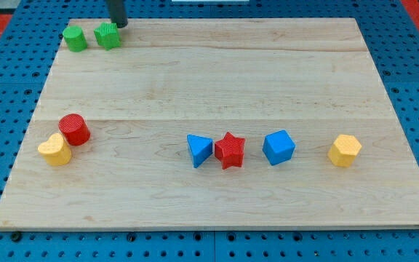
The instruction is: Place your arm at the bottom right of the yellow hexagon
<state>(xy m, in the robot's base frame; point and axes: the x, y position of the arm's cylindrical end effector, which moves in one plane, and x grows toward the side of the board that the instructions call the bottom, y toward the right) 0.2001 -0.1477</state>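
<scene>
The yellow hexagon [345, 151] lies at the view's right, on the lower part of the wooden board [217, 80]. My tip [120, 25] is at the view's top left, touching or just beside the right of the green star-shaped block [108, 36]. It is far up and to the left of the yellow hexagon.
A green cylinder [74, 38] sits left of the green star. A red cylinder [73, 129] and a yellow heart-shaped block [54, 150] lie at the left edge. A blue triangle [198, 150], a red star [230, 150] and a blue cube [278, 147] form a row left of the hexagon.
</scene>
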